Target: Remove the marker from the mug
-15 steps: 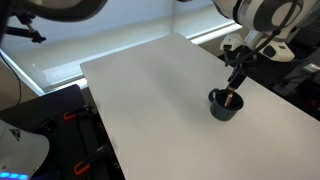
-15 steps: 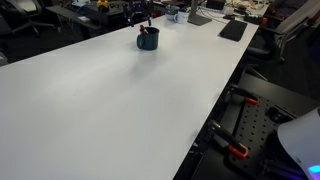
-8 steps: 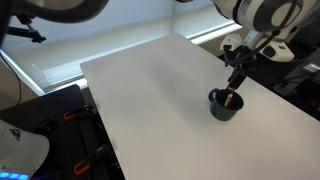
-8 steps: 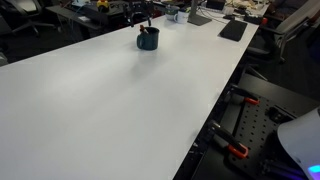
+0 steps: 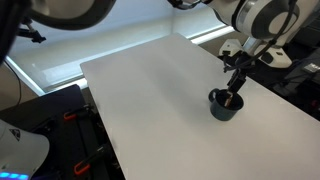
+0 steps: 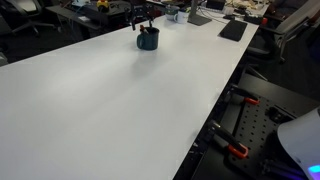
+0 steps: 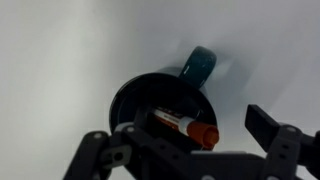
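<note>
The dark blue mug (image 5: 224,106) stands near the table's far right side, also seen as the mug (image 6: 148,40) at the far end. The orange-red marker (image 5: 233,98) leans inside it, its top at the rim. In the wrist view the marker (image 7: 183,125) lies across the mug (image 7: 135,98), orange end toward the right, and the mug's handle points up. My gripper (image 5: 237,82) hangs just above the mug, open. In the wrist view the gripper (image 7: 180,135) straddles the marker's orange end, one finger on each side, touching nothing.
The white table (image 5: 160,100) is wide and bare around the mug. Its right edge (image 5: 290,100) lies close behind the mug. Desks with clutter (image 6: 200,12) stand beyond the far end, and black clamps (image 6: 235,150) sit below the table's side.
The arm has shifted a little and the gripper has come slightly lower over the mug. Mug and marker have not moved; the jaws stay open.
</note>
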Motion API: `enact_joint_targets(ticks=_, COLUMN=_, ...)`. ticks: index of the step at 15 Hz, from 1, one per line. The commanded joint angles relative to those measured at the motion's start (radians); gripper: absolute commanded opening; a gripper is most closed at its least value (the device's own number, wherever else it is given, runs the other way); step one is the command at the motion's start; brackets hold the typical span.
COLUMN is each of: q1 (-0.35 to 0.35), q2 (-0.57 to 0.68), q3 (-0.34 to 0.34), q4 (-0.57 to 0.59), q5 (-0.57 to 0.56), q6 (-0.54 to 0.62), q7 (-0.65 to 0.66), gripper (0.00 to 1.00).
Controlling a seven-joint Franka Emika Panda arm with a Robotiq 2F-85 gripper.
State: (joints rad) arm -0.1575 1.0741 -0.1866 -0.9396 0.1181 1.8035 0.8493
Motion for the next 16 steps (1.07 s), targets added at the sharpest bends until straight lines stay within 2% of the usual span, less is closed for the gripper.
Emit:
enact_joint_targets(ticks=1, q1=-0.002, q2=0.022, q3=-0.017, q4=0.041, q5=-0.006, q6=0.011, q7=0.032, gripper=1.00)
enact_joint_targets(ticks=6, q1=-0.007, q2=0.028, q3=-0.027, q4=0.054, q5=-0.004, q6=-0.008, q7=0.036, gripper=1.00)
enact_joint_targets(ticks=7, q1=-0.009, q2=0.008, q3=-0.018, q4=0.012, q5=0.000, q6=0.007, q7=0.003, gripper=1.00)
enact_joint_targets(ticks=9, q1=-0.010, q2=0.010, q3=-0.019, q4=0.015, q5=0.000, q6=0.007, q7=0.003, gripper=1.00)
enact_joint_targets(ticks=10, q1=-0.010, q2=0.011, q3=-0.019, q4=0.015, q5=0.000, q6=0.007, q7=0.003, gripper=0.75)
enact_joint_targets(ticks=11, q1=-0.009, q2=0.011, q3=-0.019, q4=0.015, q5=0.000, q6=0.007, q7=0.003, gripper=0.74)
enact_joint_targets(ticks=12, q1=-0.009, q2=0.012, q3=-0.019, q4=0.014, q5=0.000, q6=0.007, q7=0.003, gripper=0.68)
enact_joint_targets(ticks=16, q1=-0.008, q2=0.014, q3=-0.019, q4=0.013, q5=-0.001, q6=0.010, q7=0.004, gripper=0.36)
